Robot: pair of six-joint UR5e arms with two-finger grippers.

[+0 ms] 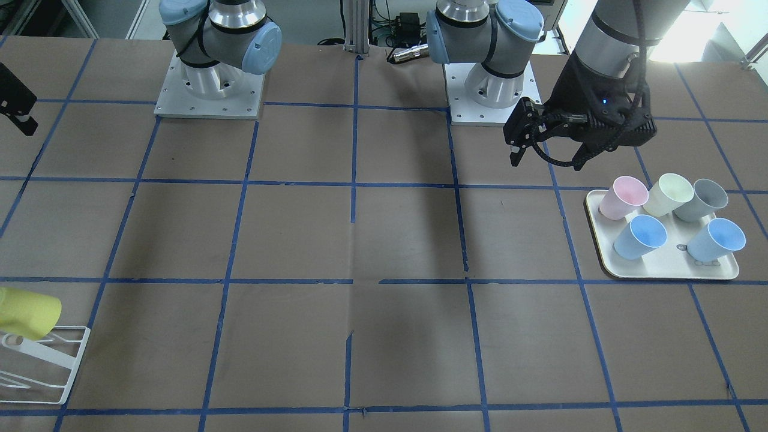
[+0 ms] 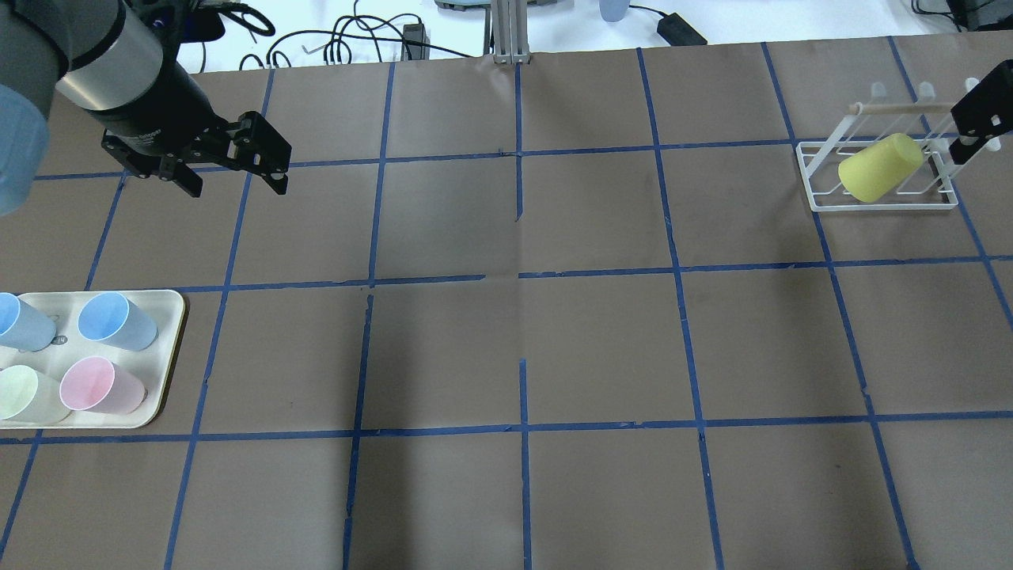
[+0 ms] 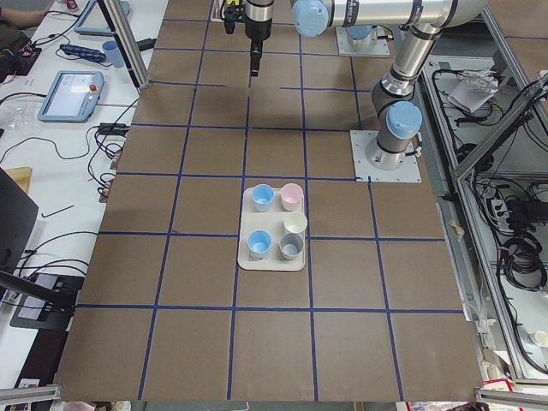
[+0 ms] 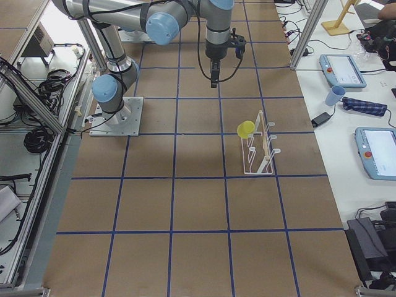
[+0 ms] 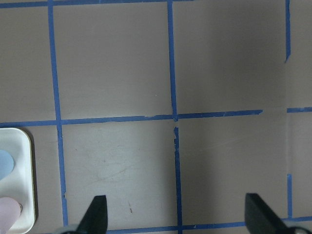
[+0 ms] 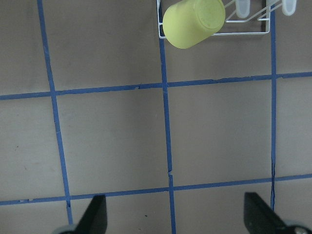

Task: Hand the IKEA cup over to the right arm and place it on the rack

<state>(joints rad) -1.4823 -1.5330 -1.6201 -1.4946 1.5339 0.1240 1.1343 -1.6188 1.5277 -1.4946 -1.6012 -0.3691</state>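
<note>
The bright yellow IKEA cup (image 2: 880, 168) rests tilted on the rods of the white wire rack (image 2: 815, 202) at the far right of the table. It also shows in the front view (image 1: 27, 312) and at the top of the right wrist view (image 6: 193, 22), bottom towards the camera. My right gripper (image 2: 977, 119) hangs open and empty, high above the table and apart from the cup; its fingertips (image 6: 97, 217) stand wide apart. My left gripper (image 2: 233, 178) is open and empty above the left side of the table, its fingertips (image 5: 97, 214) wide apart.
A cream tray (image 2: 170, 348) at the left front holds several cups: two light blue (image 1: 642, 236), one pink (image 1: 624, 197), one pale cream (image 1: 668, 193), one grey (image 1: 702, 199). The two arm bases (image 1: 210, 90) stand at the table's robot side.
</note>
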